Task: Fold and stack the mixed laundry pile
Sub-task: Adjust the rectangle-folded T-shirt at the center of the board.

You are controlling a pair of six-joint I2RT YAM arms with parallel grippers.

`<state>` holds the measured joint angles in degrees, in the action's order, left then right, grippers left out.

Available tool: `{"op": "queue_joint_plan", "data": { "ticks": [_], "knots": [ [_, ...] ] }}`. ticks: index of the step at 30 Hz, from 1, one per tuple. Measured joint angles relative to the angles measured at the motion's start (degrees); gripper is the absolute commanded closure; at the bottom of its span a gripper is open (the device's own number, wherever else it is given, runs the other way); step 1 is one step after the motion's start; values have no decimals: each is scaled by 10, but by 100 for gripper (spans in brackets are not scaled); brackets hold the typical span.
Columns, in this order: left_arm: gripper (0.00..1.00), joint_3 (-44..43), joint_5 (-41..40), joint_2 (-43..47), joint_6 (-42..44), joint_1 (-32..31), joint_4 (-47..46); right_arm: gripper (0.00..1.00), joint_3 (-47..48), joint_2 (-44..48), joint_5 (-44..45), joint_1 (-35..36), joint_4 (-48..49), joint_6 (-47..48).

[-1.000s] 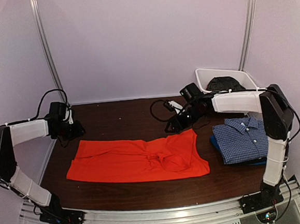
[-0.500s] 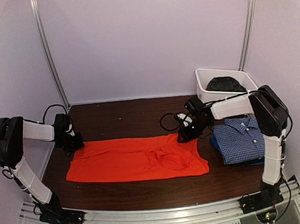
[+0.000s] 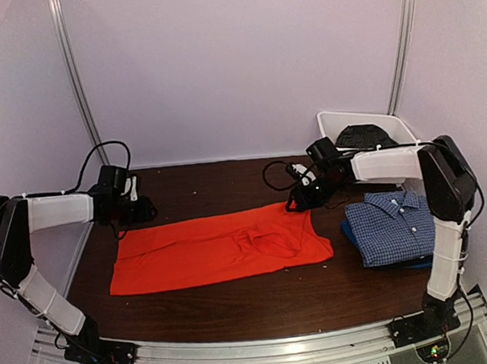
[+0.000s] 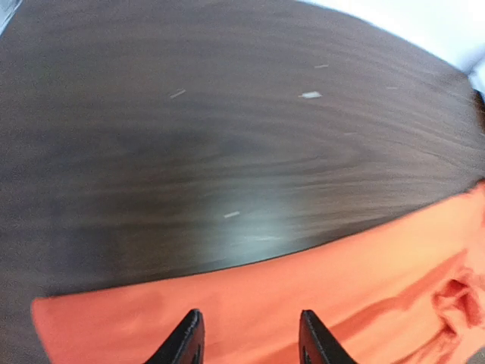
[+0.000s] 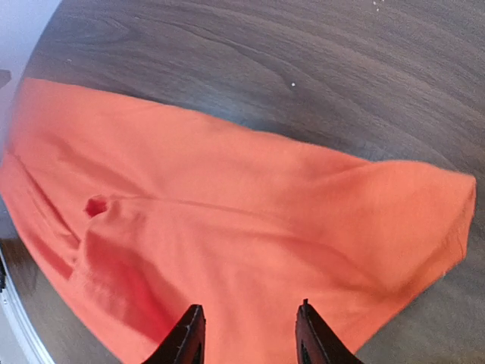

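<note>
The bright orange T-shirt (image 3: 219, 247) lies spread flat across the middle of the dark table. My left gripper (image 3: 145, 212) hovers at its far left edge. In the left wrist view the left gripper (image 4: 250, 337) is open, with flat orange T-shirt (image 4: 379, 288) showing between the fingertips. My right gripper (image 3: 296, 201) is at the shirt's far right corner. There too the right gripper (image 5: 248, 334) is open over smooth orange T-shirt (image 5: 227, 212). A folded blue-and-white checked shirt (image 3: 394, 225) rests on a blue piece (image 3: 348, 227) at the right.
A white tub (image 3: 328, 133) stands at the back right with a black garment (image 3: 365, 136) inside. Bare dark wood (image 3: 218, 184) runs behind the orange shirt. Purple walls close in the back and both sides.
The orange T-shirt has slid toward the back of the table, its right side most. Both grippers went down to its far edge, then drew back with it.
</note>
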<state>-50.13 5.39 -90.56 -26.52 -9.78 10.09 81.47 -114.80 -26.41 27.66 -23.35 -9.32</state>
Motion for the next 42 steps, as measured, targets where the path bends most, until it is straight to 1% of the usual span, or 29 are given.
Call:
{"op": "queue_joint_plan", "data": {
  "ticks": [1,4,7,9,13,15,19,23,25,28,29,34,38,40,42],
  "knots": [
    [57,-17,7,6,16,-37,-5,58,-34,39,-11,-1,5,-4],
    [58,-61,27,5,46,-116,-31,59,-101,124,-33,-1,17,-24],
    [60,-94,52,-11,64,-177,-57,64,-157,166,-47,-2,46,-47],
    [61,-114,68,-41,75,-208,-81,66,-190,167,-54,-6,66,-68],
    [61,-141,85,-112,89,-283,-106,68,-236,145,-80,-33,113,-114],
    [62,-160,91,-151,99,-315,-106,68,-245,130,-97,-47,134,-135],
    [64,-192,104,-208,114,-359,-106,66,-245,115,-123,-58,173,-165],
    [69,-210,110,-230,122,-371,-104,64,-249,118,-151,-52,203,-179],
    [74,-216,109,-233,127,-371,-100,63,-256,124,-159,-46,208,-178],
    [83,-217,100,-233,132,-371,-94,62,-276,143,-166,-29,216,-175],
    [85,-217,95,-233,132,-371,-86,62,-282,150,-166,-23,216,-173],
    [86,-195,75,-233,134,-371,-77,57,-307,180,-146,19,211,-142],
    [86,-166,69,-233,134,-371,-63,56,-307,184,-93,59,187,-103],
    [84,-158,66,-232,134,-371,-56,56,-307,184,-67,74,172,-87],
    [77,-156,62,-230,136,-371,-57,56,-307,184,-47,86,162,-75]
  ]
}}
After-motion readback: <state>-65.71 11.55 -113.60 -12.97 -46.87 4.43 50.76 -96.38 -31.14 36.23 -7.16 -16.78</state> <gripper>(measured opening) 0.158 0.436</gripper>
